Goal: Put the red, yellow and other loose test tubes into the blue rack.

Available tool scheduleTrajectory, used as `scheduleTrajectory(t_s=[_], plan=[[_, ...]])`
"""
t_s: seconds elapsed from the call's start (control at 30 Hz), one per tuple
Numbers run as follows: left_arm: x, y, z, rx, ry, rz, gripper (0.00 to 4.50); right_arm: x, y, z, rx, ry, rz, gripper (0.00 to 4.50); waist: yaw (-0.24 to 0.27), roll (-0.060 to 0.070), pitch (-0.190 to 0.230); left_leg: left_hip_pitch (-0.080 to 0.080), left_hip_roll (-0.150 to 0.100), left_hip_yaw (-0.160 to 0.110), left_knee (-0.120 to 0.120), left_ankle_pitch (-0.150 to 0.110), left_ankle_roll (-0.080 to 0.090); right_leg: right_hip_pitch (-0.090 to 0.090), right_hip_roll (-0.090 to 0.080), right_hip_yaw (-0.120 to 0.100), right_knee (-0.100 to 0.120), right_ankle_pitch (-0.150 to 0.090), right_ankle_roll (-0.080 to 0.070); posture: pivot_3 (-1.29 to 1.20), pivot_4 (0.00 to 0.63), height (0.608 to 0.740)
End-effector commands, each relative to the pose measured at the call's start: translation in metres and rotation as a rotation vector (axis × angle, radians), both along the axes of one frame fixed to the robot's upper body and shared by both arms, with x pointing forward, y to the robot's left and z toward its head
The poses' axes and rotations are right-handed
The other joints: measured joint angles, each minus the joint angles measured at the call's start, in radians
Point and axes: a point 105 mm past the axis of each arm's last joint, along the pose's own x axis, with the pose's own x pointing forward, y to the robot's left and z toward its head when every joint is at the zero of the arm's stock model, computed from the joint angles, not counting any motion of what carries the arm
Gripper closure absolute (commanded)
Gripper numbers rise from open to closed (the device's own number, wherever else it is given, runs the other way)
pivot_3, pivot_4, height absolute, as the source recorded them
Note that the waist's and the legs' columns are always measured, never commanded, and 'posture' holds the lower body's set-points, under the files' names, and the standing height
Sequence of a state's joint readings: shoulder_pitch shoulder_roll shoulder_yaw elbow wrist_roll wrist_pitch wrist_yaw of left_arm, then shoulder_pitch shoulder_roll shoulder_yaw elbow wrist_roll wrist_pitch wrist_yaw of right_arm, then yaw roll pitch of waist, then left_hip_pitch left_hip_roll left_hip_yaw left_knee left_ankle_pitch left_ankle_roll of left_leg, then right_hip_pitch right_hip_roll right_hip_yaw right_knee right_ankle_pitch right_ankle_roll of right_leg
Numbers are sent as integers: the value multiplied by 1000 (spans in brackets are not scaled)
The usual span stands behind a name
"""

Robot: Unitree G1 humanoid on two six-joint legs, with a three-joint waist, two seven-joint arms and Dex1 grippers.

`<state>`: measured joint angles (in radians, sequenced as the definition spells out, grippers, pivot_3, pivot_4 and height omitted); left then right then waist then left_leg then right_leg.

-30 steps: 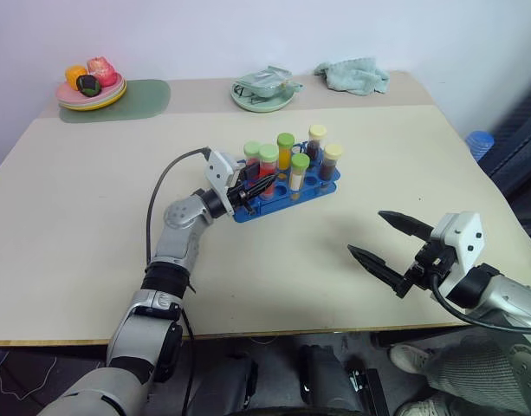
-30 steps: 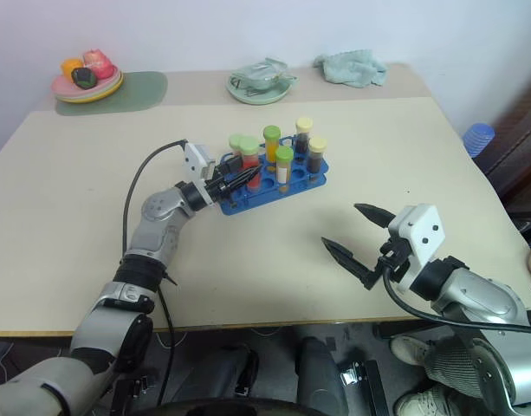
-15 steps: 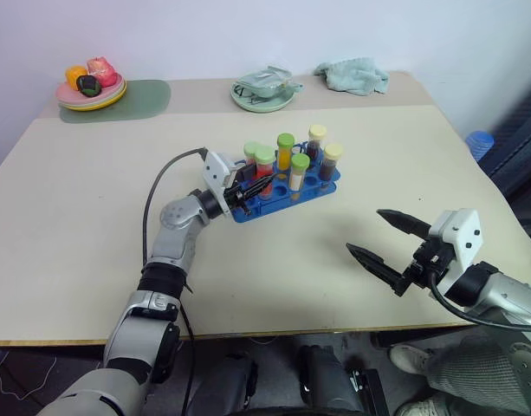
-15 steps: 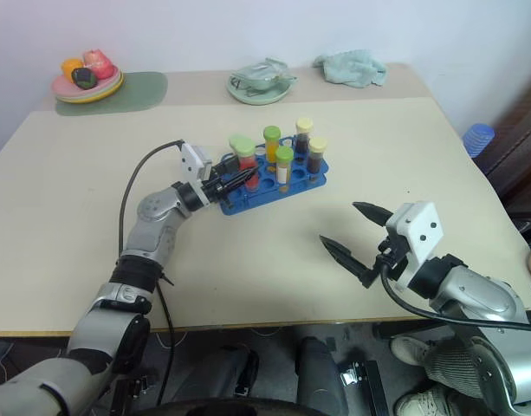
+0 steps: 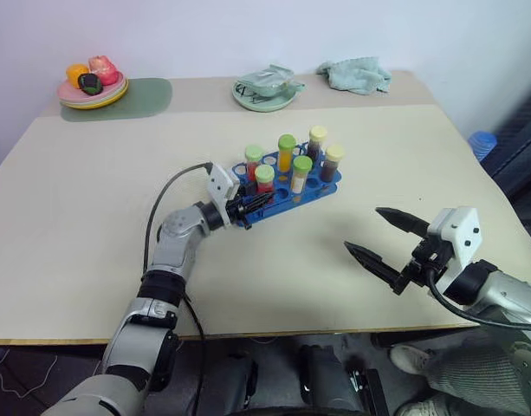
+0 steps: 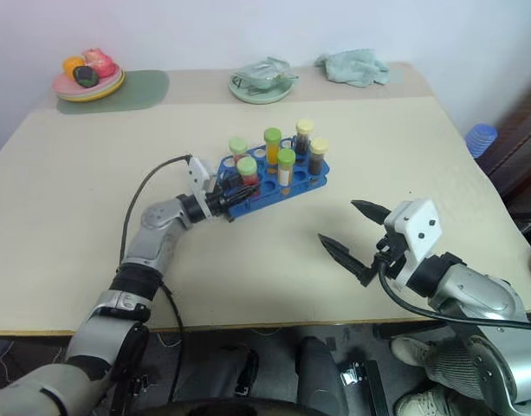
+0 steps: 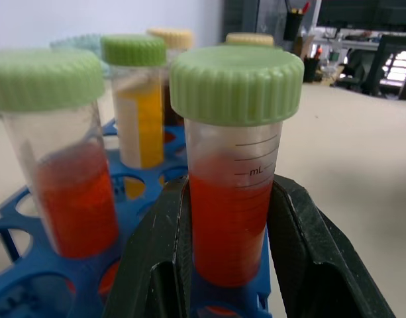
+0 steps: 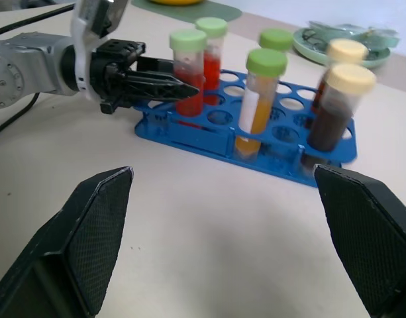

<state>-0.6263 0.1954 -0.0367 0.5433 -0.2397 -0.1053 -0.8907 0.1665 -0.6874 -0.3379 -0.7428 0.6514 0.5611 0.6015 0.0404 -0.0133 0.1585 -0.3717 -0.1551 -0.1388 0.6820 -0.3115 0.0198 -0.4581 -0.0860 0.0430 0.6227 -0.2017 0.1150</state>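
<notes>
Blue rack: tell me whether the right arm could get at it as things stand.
Probably yes. The right end effector is open over bare table, nothing between it and the blue rack; the left end effector grips a red tube at the near-left end.

The blue rack (image 5: 321, 189) sits mid-tabletop (image 5: 74, 199), six capped tubes upright in its holes. At its near-left end, a green-capped red tube (image 7: 232, 199) stands pinched between black end effector fingers (image 7: 156, 265).

Rack (image 5: 287, 186) mid-worktop (image 5: 74, 208), six tubes standing in it. My left gripper (image 5: 256, 201) at rack's near-left end, around tube (image 5: 265, 178). My right gripper (image 5: 382, 243) near-right, well apart. Plates (image 5: 92, 94) behind, along far edge.
</notes>
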Motion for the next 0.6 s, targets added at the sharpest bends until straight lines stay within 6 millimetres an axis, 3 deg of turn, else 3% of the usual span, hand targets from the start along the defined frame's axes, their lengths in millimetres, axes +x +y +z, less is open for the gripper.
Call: scheduleTrajectory(t_s=[0.03,0.07,0.17,0.3,0.43,0.6], plan=[[4,1,1,21,-22,15,3118,-4,1,8,-10,-40,15,0,0,0,0,0,0,0,0,0,0,0,0,0,0,0,0,0,150,740],[4,0,2,8,-4,2,3118,-4,1,8,-10,-40,14,0,0,0,0,0,0,0,0,0,0,0,0,0,0,0,0,0,150,740],[1,-2,13,-56,-3,-39,2164,-4,0,7,-10,-39,14,0,-2,0,0,0,0,0,0,0,0,0,0,0,0,0,0,0,150,740],[1,-1,28,-70,-105,13,234,-4,-1,6,-11,-39,14,0,-1,0,0,0,0,0,0,0,0,0,0,0,0,0,0,0,150,740],[-12,14,40,-82,-120,26,87,-4,-1,4,-14,-31,17,0,-4,0,0,0,0,0,0,0,0,0,0,0,0,0,0,0,150,740],[-33,44,30,28,-96,89,87,-4,-7,-1,-21,-10,6,0,-3,1,0,0,2,0,-1,0,0,0,3,1,0,0,0,0,150,740]])
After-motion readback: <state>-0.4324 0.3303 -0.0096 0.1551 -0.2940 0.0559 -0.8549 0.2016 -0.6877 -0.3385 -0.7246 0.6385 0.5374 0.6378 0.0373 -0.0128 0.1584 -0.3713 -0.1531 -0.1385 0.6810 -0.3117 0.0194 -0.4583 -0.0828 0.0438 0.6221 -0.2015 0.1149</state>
